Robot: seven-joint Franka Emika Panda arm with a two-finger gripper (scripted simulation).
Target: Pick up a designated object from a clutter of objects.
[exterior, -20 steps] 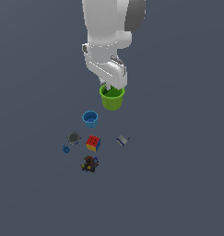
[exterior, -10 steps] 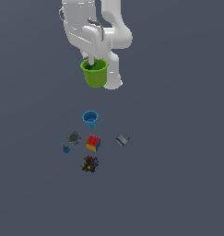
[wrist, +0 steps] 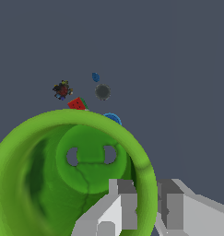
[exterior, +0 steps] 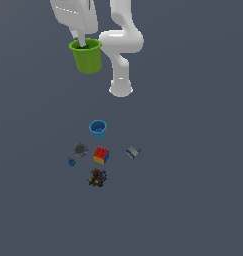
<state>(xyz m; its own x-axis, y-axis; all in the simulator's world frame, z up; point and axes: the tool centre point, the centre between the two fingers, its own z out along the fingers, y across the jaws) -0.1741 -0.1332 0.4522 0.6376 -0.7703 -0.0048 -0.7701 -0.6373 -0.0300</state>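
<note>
The lime-green cup [exterior: 87, 57] hangs high above the floor, upright, with my gripper [exterior: 83, 44] shut on its rim. In the wrist view the cup [wrist: 49, 184] fills the lower left of the frame, one finger [wrist: 117, 207] inside the wall and the other outside it. Far below lies the clutter: a blue cup [exterior: 98, 129], a multicoloured puzzle cube [exterior: 101, 155], a grey round piece [exterior: 80, 149], a tiny blue piece [exterior: 71, 161], a dark lumpy toy [exterior: 97, 177] and a small grey-blue box [exterior: 133, 152]. The green cup hides part of the blue cup [wrist: 112, 119] and cube [wrist: 77, 104] in the wrist view.
The arm's white base [exterior: 121, 89] stands behind the clutter, toward the exterior view's right of the lifted cup. The floor [exterior: 193, 200] is a flat dark grey surface all around.
The gripper has risen further with the green cup and shifted toward the exterior view's left. The items on the floor have not moved.
</note>
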